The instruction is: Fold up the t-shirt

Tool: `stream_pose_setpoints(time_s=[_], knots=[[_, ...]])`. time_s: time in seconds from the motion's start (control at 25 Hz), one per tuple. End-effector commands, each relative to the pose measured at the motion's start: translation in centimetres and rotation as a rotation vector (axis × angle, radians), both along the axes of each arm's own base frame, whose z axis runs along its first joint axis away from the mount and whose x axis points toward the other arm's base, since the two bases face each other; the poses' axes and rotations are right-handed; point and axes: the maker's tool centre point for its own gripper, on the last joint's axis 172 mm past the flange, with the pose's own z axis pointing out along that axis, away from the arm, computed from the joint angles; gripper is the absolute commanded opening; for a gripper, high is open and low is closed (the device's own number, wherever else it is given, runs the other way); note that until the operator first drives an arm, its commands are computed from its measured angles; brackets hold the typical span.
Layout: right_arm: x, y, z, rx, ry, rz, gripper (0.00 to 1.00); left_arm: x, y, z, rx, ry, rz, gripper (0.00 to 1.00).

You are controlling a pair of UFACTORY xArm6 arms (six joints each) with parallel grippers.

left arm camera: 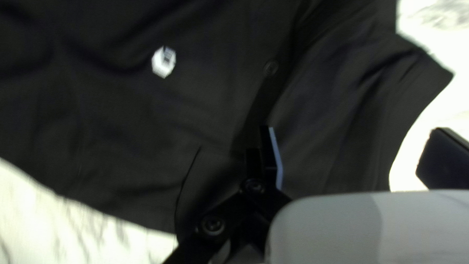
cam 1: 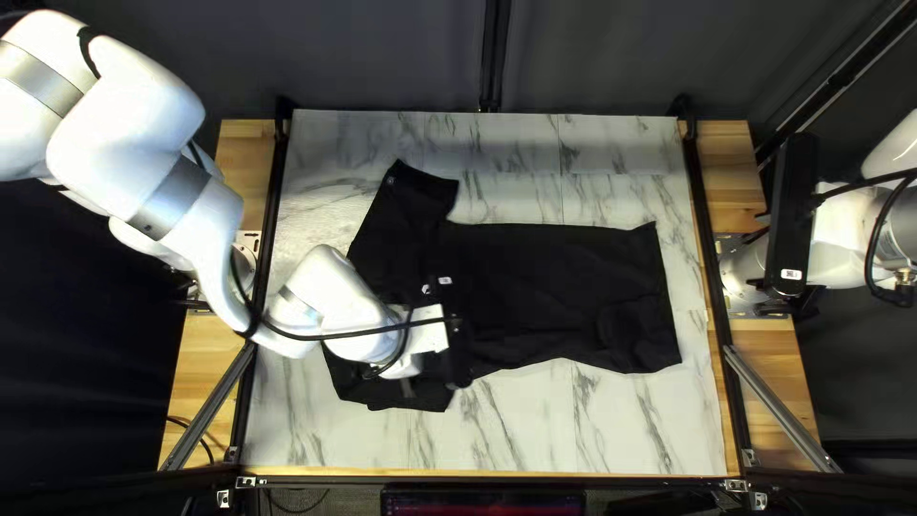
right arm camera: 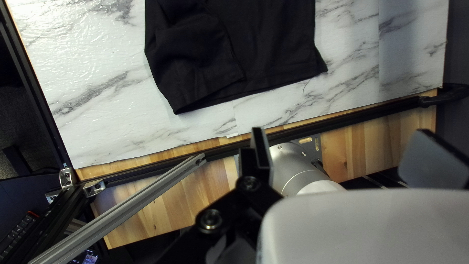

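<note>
Marble-patterned sheeting (cam 1: 592, 440) is covering the counter (cam 1: 769, 382). The left pincer (cam 1: 460, 354) is hanging over the black T-shirt (cam 1: 564, 287), its fingers standing apart; contact with the cloth cannot be confirmed. A white mark (left arm camera: 163, 62) is showing on the fabric ahead of it. The right pincer (cam 1: 791, 215) is standing with its fingers apart, well clear of the garment, whose hem end is lying ahead of it, bearing an overlapping flap (right arm camera: 205, 58).
</note>
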Motion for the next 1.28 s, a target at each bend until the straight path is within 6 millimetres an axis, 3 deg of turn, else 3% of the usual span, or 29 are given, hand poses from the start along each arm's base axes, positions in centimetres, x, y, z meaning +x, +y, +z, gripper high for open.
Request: stream_pose_setpoints(time_s=[0.04, 0.24, 0.28, 0.36, 0.44, 0.52, 0.64, 0.88, 1.28], knots=[[0.0, 0.0, 0.0, 0.0, 0.0, 0.0, 1.0, 2.8, 0.3, -1.3, 0.035, 0.017, -0.041, 1.0], [0.0, 0.0, 0.0, 0.0, 0.0, 0.0, 1.0, 4.3, 1.3, -2.5, 0.095, 0.048, -0.058, 1.0], [0.0, 0.0, 0.0, 0.0, 0.0, 0.0, 1.0, 4.4, 1.6, -2.8, 0.108, 0.057, -0.059, 0.96], [0.0, 0.0, 0.0, 0.0, 0.0, 0.0, 1.0, 4.4, 2.0, -3.5, 0.12, 0.069, -0.06, 0.72], [0.0, 0.0, 0.0, 0.0, 0.0, 0.0, 1.0, 4.2, 2.3, -4.1, 0.126, 0.081, -0.059, 0.08], [0.0, 0.0, 0.0, 0.0, 0.0, 0.0, 1.0, 4.0, 2.5, -4.9, 0.128, 0.093, -0.058, 0.0], [0.0, 0.0, 0.0, 0.0, 0.0, 0.0, 1.0, 3.8, 2.4, -5.1, 0.131, 0.103, -0.056, 0.0], [0.0, 0.0, 0.0, 0.0, 0.0, 0.0, 1.0, 3.8, 2.2, -3.7, 0.148, 0.1, -0.057, 0.0], [0.0, 0.0, 0.0, 0.0, 0.0, 0.0, 1.0, 3.7, 4.9, -1.7, 0.15, 0.09, -0.024, 0.0]])
